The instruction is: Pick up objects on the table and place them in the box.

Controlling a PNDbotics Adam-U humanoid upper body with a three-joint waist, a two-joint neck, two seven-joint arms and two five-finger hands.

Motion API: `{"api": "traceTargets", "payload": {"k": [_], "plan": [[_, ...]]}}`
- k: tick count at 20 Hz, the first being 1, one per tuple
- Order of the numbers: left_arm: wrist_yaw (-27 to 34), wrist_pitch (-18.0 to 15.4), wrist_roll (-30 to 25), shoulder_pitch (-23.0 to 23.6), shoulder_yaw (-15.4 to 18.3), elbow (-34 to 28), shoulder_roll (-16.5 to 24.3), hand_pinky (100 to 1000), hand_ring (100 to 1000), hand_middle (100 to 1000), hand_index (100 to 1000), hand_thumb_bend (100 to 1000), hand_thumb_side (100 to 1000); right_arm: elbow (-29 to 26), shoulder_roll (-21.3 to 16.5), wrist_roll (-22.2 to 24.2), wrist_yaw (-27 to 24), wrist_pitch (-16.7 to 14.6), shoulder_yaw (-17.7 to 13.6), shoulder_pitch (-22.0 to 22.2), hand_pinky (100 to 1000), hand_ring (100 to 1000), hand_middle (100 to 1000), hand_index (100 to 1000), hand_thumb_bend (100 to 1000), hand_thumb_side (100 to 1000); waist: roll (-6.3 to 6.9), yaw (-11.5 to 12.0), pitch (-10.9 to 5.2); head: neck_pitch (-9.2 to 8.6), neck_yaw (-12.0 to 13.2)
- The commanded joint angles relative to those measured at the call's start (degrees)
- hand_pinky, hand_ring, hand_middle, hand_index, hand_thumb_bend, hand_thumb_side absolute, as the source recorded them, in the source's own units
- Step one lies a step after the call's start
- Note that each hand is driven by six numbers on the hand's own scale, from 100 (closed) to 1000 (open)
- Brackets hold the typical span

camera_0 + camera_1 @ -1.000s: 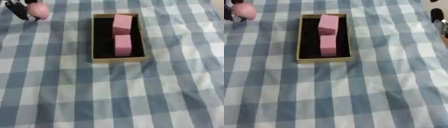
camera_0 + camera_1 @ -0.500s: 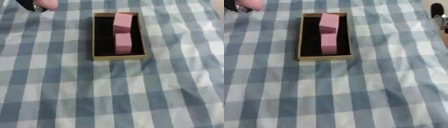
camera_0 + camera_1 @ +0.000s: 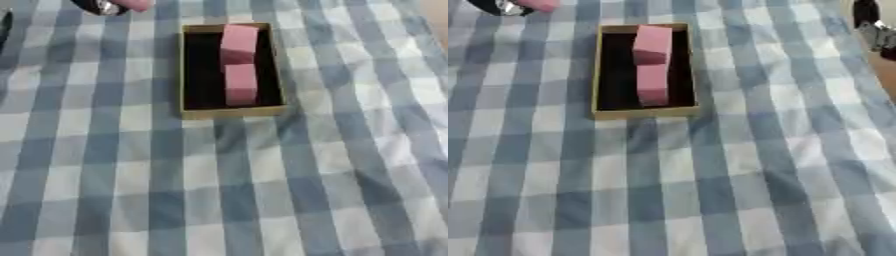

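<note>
Nearest to where I stood there was only the cloth [image 3: 219, 200], a soft one with blue, grey and white squares, lying a little wrinkled and covering the whole table; I saw no loose objects on this near part.

Further away stood the box [image 3: 188, 70], a narrow cardboard tray with a dark inside. Two pink blocks were in it, one pink block [image 3: 240, 84] flat on the bottom and the other pink block [image 3: 238, 41] beyond it, leaning at the far wall, so it seemed that they were put in one after the other along the right side. The left half of the box was free.

At the far left edge, well apart from the box, the left hand [image 3: 98, 6] was visible only as a dark and silver piece. A pink object [image 3: 133, 4] was just to its right and touching it, on the side toward the box. I think the hand carried it to the box, but the fingers were cut off by the edge and I cannot tell if they were closed on it.

At the far right a dark shape [image 3: 870, 15] showed, perhaps the right hand; its state I cannot tell
</note>
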Motion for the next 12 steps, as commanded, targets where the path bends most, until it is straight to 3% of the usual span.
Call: {"api": "traceTargets", "payload": {"k": [1,12], "plan": [[2.1,1.6,-1.0,-1.1,-1.4,-3.0,-0.6,490,629,488,498,258,100,-1.2,-0.9,0.3,-0.4,0.0,-0.2,-0.9,889,971,949,683,100,100,-0.03,-0.2,-1.71,0.42,0.2],[0.6,0.4,-2.9,-0.1,-5.7,0.8,-4.4,510,645,502,515,254,100,-1.7,-0.5,0.7,-0.8,0.2,-0.2,-1.3,880,968,948,683,100,100,0.46,-0.5,-1.61,0.37,-0.1]]}}
